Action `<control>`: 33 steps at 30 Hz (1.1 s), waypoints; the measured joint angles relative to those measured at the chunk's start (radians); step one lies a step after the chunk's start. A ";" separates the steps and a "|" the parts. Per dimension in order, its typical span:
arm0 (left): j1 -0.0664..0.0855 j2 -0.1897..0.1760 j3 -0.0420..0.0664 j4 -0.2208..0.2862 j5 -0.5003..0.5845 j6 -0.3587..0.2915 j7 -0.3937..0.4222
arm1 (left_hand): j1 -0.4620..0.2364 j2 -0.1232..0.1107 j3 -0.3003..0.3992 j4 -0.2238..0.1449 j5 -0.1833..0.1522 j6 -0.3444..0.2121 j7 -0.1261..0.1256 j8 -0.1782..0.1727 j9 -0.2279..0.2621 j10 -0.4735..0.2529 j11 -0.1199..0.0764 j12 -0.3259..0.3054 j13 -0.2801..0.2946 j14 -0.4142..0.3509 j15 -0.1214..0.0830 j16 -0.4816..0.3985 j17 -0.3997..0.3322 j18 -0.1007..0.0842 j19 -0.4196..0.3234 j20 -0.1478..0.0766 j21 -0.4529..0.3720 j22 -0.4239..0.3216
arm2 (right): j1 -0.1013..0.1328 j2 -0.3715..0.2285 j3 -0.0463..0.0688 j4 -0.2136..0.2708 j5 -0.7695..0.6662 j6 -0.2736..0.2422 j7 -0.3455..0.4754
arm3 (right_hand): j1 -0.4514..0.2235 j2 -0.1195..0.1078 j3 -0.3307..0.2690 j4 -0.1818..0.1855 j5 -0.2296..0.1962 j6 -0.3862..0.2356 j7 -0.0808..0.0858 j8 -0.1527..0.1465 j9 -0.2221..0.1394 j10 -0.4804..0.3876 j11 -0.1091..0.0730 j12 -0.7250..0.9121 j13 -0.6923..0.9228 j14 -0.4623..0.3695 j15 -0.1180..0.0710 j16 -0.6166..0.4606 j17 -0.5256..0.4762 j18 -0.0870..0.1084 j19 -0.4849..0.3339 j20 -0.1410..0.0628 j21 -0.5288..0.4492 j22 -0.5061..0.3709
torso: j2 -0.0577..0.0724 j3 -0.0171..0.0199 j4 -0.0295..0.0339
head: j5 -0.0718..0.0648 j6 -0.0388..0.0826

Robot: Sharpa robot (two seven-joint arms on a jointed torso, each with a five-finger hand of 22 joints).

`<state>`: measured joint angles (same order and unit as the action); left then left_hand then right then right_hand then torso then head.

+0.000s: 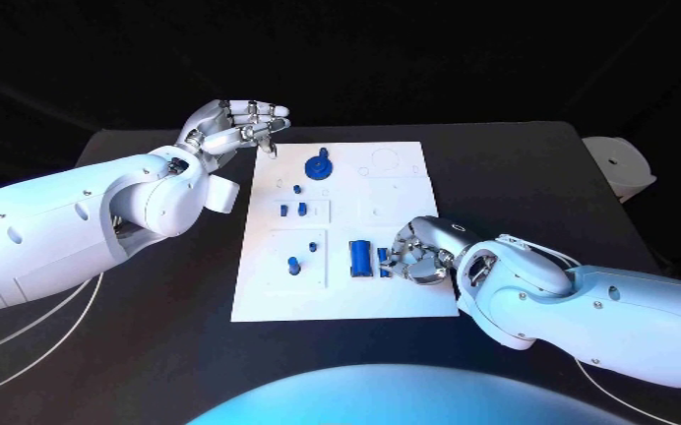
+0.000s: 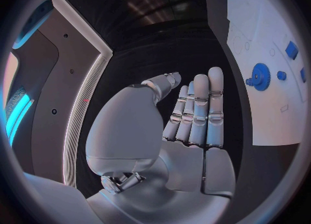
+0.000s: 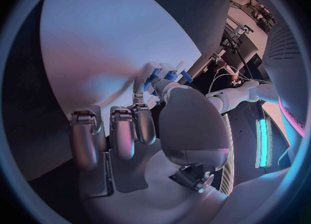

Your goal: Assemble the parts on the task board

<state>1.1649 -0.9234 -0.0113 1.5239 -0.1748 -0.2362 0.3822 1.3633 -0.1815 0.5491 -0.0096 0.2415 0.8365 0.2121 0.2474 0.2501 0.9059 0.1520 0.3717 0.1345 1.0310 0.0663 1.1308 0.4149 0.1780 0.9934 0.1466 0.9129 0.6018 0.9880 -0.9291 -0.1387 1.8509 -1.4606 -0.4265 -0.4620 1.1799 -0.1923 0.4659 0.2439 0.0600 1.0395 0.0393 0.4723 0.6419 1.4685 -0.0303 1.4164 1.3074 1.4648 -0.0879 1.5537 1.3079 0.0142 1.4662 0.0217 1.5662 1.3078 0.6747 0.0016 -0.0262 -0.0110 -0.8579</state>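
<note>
Task board: a white plate was seen lying flat on the black table, at the centre of the head view.
Gear: a blue toothed wheel was seen on the board's upper middle.
Small parts: blue pieces were seen scattered over the board's left half.
Block: a blue piece was seen on the board's lower middle, just beside the right hand.
Left hand: it was held above the table beside the board's upper left corner; its fingers were stretched out and empty.
Right hand: it was held above the board's lower right; its fingers were curled, but whether a piece was gripped cannot be told.
</note>
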 measured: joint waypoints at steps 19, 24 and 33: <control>-0.007 0.017 -0.014 -0.033 0.018 0.011 0.005 | -0.065 -0.023 -0.069 0.060 -0.004 -0.004 0.004 0.008 0.000 -0.005 -0.005 0.033 -0.002 -0.006 0.006 0.010 -0.008 0.000 -0.002 0.009 -0.043 -0.029 | 0.082 -0.029 0.002 -0.061 0.281 -0.218 0.319 | 0.065 -0.002 0.020 -0.022 0.035 -0.131 0.067 -0.079 -0.029 -0.183 0.054 -0.422 -0.043 0.000 0.040 -0.112 -0.002 0.039 -0.002 0.035 -0.291 0.000 | -0.012 -0.0079 0.0002 | -0.010 0.031; -0.014 0.049 -0.018 -0.081 0.054 0.025 0.019 | -0.078 -0.025 -0.142 0.109 -0.011 0.000 -0.008 0.027 0.006 -0.011 -0.011 0.063 0.001 -0.066 0.003 -0.046 -0.047 0.000 -0.013 0.016 -0.134 -0.089 | 0.131 0.009 0.004 -0.170 0.536 -0.229 0.490 | 0.095 -0.011 0.018 -0.032 0.096 -0.193 0.100 -0.108 -0.034 -0.390 0.089 -0.788 -0.289 -0.108 0.072 -0.361 -0.264 0.126 -0.160 0.063 -0.830 -0.053 | -0.033 -0.0189 0.0012 | -0.020 0.059; -0.021 0.115 -0.019 -0.200 0.129 0.033 0.064 | 0.004 -0.010 -0.169 0.173 -0.012 0.004 -0.021 0.041 -0.001 0.069 0.007 -0.079 -0.068 -0.186 0.058 -0.547 -0.226 0.000 -0.116 0.091 -0.573 -0.372 | 0.179 0.124 0.018 -0.403 1.008 -0.177 0.699 | 0.130 -0.013 0.024 -0.017 0.116 -0.211 0.129 -0.195 -0.130 -0.444 0.139 -1.152 -0.775 -0.420 0.140 -0.943 -0.694 0.158 -0.376 0.130 -1.407 -0.444 | -0.062 -0.0332 0.0012 | -0.028 0.115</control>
<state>1.1434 -0.8083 -0.0306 1.3235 -0.0458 -0.2028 0.4465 1.3678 -0.1913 0.3805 0.1639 0.2297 0.8406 0.1908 0.2886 0.2493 0.9748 0.1595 0.2926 0.0662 0.8452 0.1240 0.5840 0.1890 0.1781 0.8770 0.2375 0.3399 0.2296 1.1672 -0.8054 -0.1207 1.4480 -0.4522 -0.6038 0.2372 1.3096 -0.2049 0.4895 0.2265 0.1764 0.8288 0.1683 0.2775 0.5118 1.0247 0.1086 0.2639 0.5324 1.0450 0.0519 0.6112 0.6135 0.1720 1.0898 0.1514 0.1593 0.8636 0.6126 -0.0315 -0.0249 -0.0388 -0.7428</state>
